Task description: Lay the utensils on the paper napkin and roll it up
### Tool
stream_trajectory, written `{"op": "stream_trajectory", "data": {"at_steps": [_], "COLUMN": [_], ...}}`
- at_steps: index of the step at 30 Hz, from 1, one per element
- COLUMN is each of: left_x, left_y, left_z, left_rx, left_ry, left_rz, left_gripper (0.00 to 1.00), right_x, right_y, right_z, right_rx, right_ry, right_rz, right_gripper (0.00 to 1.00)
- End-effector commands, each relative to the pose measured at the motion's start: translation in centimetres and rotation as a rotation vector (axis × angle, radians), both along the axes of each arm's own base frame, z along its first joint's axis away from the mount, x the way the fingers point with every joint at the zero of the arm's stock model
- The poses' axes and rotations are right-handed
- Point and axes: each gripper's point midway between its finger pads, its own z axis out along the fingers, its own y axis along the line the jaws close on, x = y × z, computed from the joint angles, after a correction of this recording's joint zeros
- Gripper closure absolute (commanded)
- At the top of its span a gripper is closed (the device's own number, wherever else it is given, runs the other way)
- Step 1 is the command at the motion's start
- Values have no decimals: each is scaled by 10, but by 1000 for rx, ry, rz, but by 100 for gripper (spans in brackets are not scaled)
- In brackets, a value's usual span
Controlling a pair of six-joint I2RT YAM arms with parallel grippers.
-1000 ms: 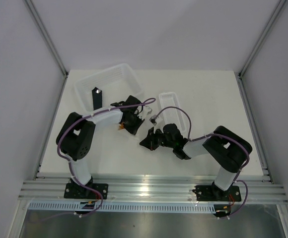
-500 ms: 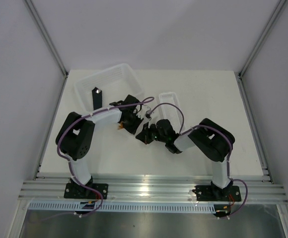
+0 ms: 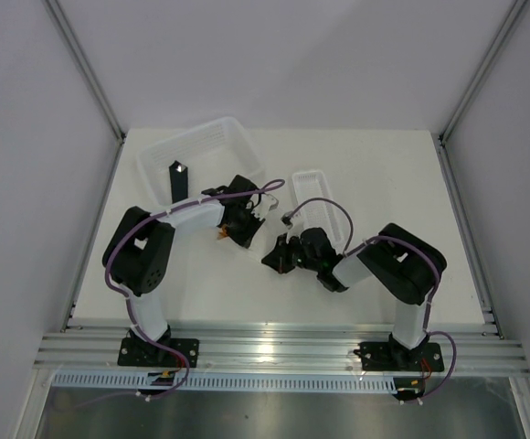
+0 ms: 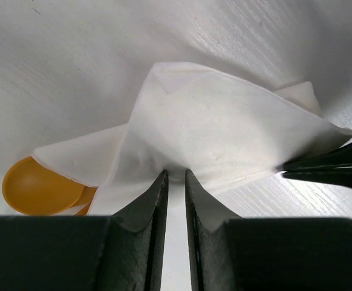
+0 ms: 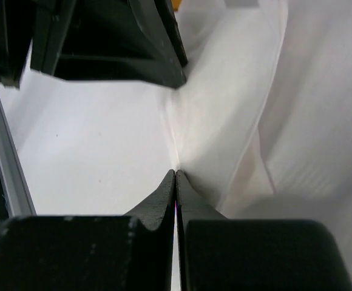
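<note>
White desk [image 3: 384, 183] between pale grey walls, and both arms are crowded together at its middle, just in front of the slotted basket [image 3: 201, 151] and the narrow tray [image 3: 312, 187]. The paper napkin [image 4: 224, 127] lies there, folded over on itself in a loose, puffy bundle. This is no flat sheet! An orange spoon [image 4: 36, 193] pokes its round bowl out of the left end. The fork and knife don't show, so I judge them tucked underneath. The left claw [image 4: 173, 182] is closed to a narrow slit, pinching the napkin's near fold where the creases gather. The right claw [image 5: 176, 176] is fully closed, nipping the napkin's other end. So loading looks done and the rolling is underway. What's left, by my read, is tightening this slack fold into a proper roll with the spoon covered.
</note>
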Motion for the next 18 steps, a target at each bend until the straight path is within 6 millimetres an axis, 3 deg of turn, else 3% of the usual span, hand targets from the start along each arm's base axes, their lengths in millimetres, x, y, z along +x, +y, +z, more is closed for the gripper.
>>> {"op": "stream_trajectory", "data": {"at_steps": [1, 5, 10, 16, 18], "left_x": [-10, -11, -9, -11, -10], "left_y": [13, 13, 11, 8, 8], "left_z": [-20, -17, -13, -12, -10], "left_rx": [58, 51, 40, 27, 25], "left_ry": [42, 44, 29, 31, 23], "left_rz": [-13, -13, -24, -32, -34], "left_gripper": [80, 80, 80, 80, 80], "right_x": [-23, -28, -31, -6, 5], "right_y": [-34, -48, -62, -25, -14], "right_z": [-40, -37, -17, 53, 65], "right_rx": [-141, -167, -158, -58, -24], "right_ry": [119, 120, 97, -66, -87], "right_rz": [-38, -55, -67, 0, 0], "right_gripper": [100, 100, 100, 100, 100]}}
